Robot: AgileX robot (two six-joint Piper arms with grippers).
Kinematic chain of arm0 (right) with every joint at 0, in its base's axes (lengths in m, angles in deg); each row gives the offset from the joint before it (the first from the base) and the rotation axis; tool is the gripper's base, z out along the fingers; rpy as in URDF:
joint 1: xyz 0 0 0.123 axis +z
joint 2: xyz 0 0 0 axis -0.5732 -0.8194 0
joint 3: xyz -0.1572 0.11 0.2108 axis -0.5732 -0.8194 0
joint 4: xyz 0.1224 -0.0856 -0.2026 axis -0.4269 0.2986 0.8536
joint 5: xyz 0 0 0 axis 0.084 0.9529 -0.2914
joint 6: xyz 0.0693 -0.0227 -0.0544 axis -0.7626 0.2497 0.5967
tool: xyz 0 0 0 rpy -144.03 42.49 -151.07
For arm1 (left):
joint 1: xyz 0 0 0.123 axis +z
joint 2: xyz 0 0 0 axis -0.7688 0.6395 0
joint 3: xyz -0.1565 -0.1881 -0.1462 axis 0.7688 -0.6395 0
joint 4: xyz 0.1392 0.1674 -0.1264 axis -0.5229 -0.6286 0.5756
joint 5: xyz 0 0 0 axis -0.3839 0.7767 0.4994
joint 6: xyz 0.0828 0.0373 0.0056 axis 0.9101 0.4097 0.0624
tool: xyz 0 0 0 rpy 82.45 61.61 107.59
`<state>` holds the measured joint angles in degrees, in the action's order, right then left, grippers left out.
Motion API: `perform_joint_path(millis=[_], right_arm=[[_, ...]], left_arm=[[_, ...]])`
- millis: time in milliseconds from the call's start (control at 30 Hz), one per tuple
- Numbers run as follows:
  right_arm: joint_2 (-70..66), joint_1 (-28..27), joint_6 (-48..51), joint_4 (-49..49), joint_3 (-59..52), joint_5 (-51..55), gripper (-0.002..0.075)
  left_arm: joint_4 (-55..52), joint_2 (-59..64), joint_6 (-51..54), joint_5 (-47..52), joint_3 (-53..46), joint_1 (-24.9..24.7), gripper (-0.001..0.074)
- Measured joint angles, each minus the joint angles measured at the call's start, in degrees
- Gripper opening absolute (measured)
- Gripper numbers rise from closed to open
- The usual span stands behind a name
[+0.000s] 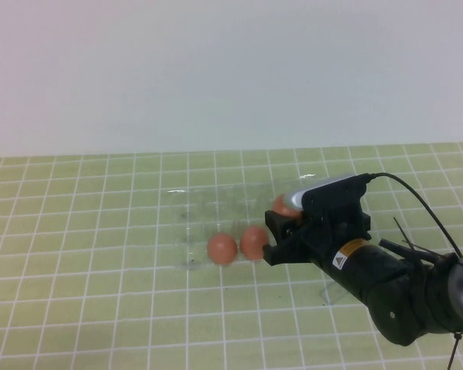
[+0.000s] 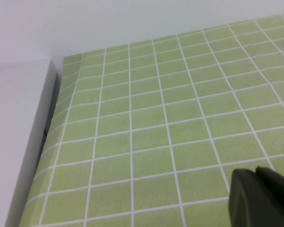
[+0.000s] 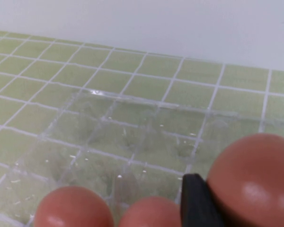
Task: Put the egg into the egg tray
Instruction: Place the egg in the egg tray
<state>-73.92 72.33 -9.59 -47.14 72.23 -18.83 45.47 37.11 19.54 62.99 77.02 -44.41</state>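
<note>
The clear plastic egg tray (image 1: 197,212) lies on the green grid mat at mid-table. Two reddish-brown eggs sit in its near row, one (image 1: 221,248) beside the other (image 1: 254,242). My right gripper (image 1: 282,222) is at the tray's right end, shut on a third egg (image 1: 282,206) held just above the tray. In the right wrist view this egg (image 3: 253,179) fills the corner against a black finger (image 3: 195,203), with the two seated eggs (image 3: 75,208) to its left and the empty tray cups beyond. My left gripper (image 2: 260,196) is shut and empty over bare mat, and is outside the high view.
A white wall stands behind the table. In the left wrist view a white panel edge (image 2: 33,142) borders the mat. A black cable (image 1: 424,208) trails from the right arm.
</note>
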Motion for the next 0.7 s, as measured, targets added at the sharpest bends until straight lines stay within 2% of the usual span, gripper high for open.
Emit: perform_joint_path(millis=[367,567,700], right_arm=[[0.00,0.00,2.02,1.11,0.00,-0.01,0.0377],[0.00,0.00,2.30,1.11,0.00,-0.01,0.0438],[0.00,0.00,2.40,1.11,0.00,-0.01,0.0452]], left_arm=[[0.00,0.00,0.00,0.00,0.00,0.00,0.0000],[0.00,0.00,0.00,0.00,0.00,0.00,0.0000],[0.00,0.00,0.00,0.00,0.00,0.00,0.0000]])
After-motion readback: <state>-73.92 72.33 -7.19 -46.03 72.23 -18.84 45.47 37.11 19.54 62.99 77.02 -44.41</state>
